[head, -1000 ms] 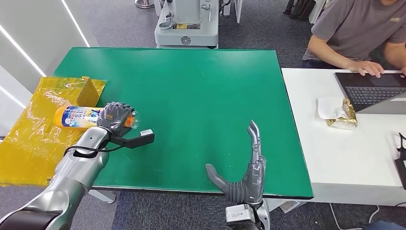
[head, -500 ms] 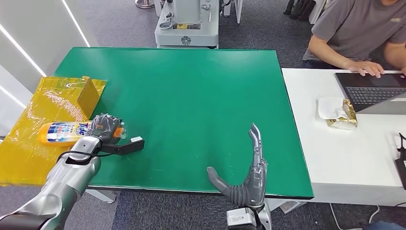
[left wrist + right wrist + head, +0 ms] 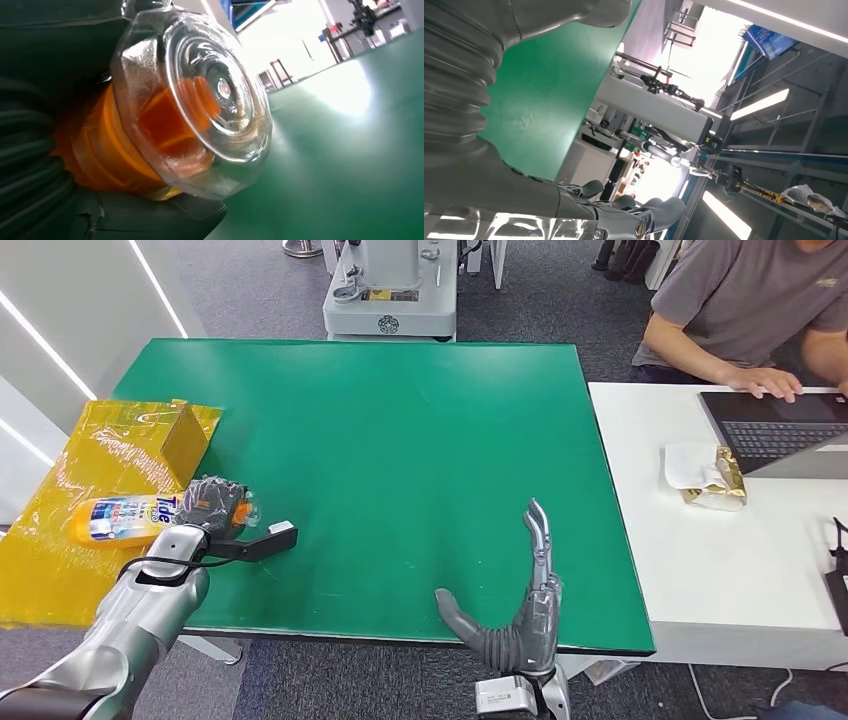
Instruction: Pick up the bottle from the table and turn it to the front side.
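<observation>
1 bottle (image 3: 125, 519) is seen, orange-yellow with a blue and white label on which "Tide" can be read; the smaller print cannot be made out. It is held lying on its side at the left edge of the green table (image 3: 400, 440), its base reaching out over the yellow sheet (image 3: 60, 540) and its neck end wrapped by the left hand (image 3: 213, 508), whose dark fingers are closed around it. In the left wrist view the bottle's clear faceted cap (image 3: 200, 100) is shown end-on, with an orange spout inside it and the orange neck gripped by the hand behind.

The right hand (image 3: 515, 610) is held at the near edge of the table, towards its right corner, with nothing in it: its fingers are stretched straight and close together, pointing away from the robot, and the thumb is spread out to the side.

1 yellow cardboard box (image 3: 185, 435) stands on the sheet by the table's left edge, beyond the bottle. 1 white table (image 3: 720, 580) adjoins the green one on the right; on it 1 laptop (image 3: 775, 430) and 1 gold-wrapped packet on white tissue (image 3: 712, 480) are seen. 1 seated person (image 3: 750, 310) rests a hand at the laptop. 1 grey machine base (image 3: 390, 290) stands beyond the far edge.
</observation>
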Motion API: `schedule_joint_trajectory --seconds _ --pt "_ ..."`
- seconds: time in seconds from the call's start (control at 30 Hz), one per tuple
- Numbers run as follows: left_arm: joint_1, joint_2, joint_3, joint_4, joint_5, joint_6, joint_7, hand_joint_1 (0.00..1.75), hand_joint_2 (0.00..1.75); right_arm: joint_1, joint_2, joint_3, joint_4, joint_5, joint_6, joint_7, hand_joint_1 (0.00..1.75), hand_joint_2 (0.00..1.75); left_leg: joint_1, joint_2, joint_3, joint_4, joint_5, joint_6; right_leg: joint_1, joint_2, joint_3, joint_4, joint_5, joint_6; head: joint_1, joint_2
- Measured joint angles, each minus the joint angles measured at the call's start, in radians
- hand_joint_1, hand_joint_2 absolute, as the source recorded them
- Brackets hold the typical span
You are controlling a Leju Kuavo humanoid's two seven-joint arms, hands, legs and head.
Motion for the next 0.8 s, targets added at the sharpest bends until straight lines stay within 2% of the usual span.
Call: schedule_joint_trajectory --seconds 0.17,0.3,0.5,0.8 --pt "-0.006 0.003 -0.054 0.000 0.000 0.058 0.036 1.71 1.75 0.010 0.000 -0.005 -0.005 0.003 0.008 -0.002 0.00 1.75 0.000 0.000 0.000 0.000 0.000 0.000 0.000 0.000 0.000 0.000 0.000 0.000 0.000 0.000" --pt "-0.015 0.005 -0.107 0.003 0.000 0.093 0.056 0.00 1.75 0.013 0.000 -0.007 -0.006 0.004 0.010 -0.003 0.00 1.75 0.000 0.000 0.000 0.000 0.000 0.000 0.000 0.000 0.000 0.000 0.000 0.000 0.000 0.000" --pt "-0.018 0.010 -0.162 0.009 0.000 0.147 0.115 0.00 1.75 0.013 0.000 -0.007 -0.005 0.003 0.017 -0.003 0.00 1.75 0.000 0.000 0.000 0.000 0.000 0.000 0.000 0.000 0.000 0.000 0.000 0.000 0.000 0.000" --pt "-0.002 0.033 -0.166 0.016 0.001 0.175 0.122 0.00 1.75 0.010 0.000 -0.004 0.003 0.000 0.024 -0.004 0.00 1.75 0.000 0.000 0.000 0.000 0.000 0.000 0.000 0.000 0.000 0.000 0.000 0.000 0.000 0.000"
